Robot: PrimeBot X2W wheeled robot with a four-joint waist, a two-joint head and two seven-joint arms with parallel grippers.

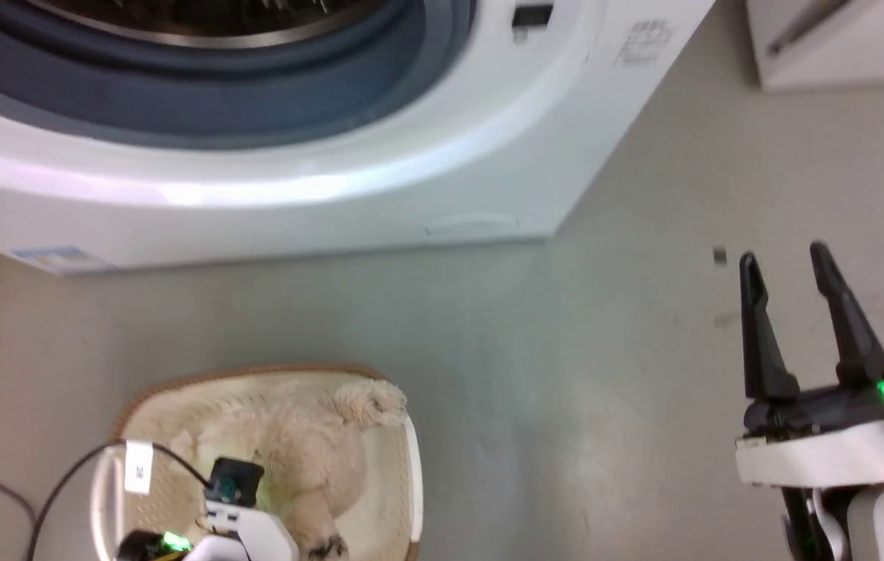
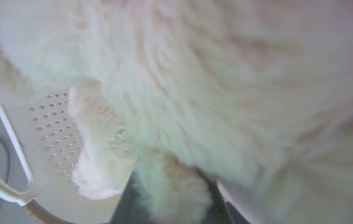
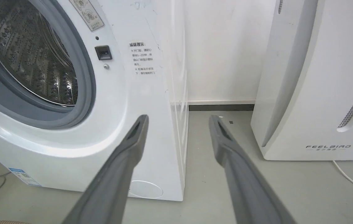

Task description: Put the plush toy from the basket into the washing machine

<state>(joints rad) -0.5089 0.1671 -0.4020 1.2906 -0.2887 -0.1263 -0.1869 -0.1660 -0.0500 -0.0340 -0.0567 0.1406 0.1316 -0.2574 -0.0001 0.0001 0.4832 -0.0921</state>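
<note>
Plush toy [image 1: 294, 444] is lying inside the basket [image 1: 409, 475], filling most of it, one fluffy limb sitting against the rim on the washer side; basket is standing on the floor [image 1: 567, 351] in front of the washing machine [image 1: 380, 187], apart from it; left gripper [image 2: 170, 199] is hanging down into the basket from above, its dark fingers [image 2: 123, 202] sitting buried in the long pile with a tuft of fur between them; tips are hiding under fur, but the jaws are pinching the toy; left wrist view is also showing the basket's perforated wall and a side handle just beside the fur; right gripper [image 1: 782, 253] is hovering over bare floor well right of the basket, holding nothing, jaws spread wide; in the right wrist view its fingers are pointing toward the washer's lower right front corner, grey gasket [image 3: 86, 90] and steel drum [image 3: 30, 56] showing open at left, a white appliance [image 3: 313, 93] standing near the washer's right side; a dark cable [image 1: 60, 483] is looping past the basket's left edge.
</note>
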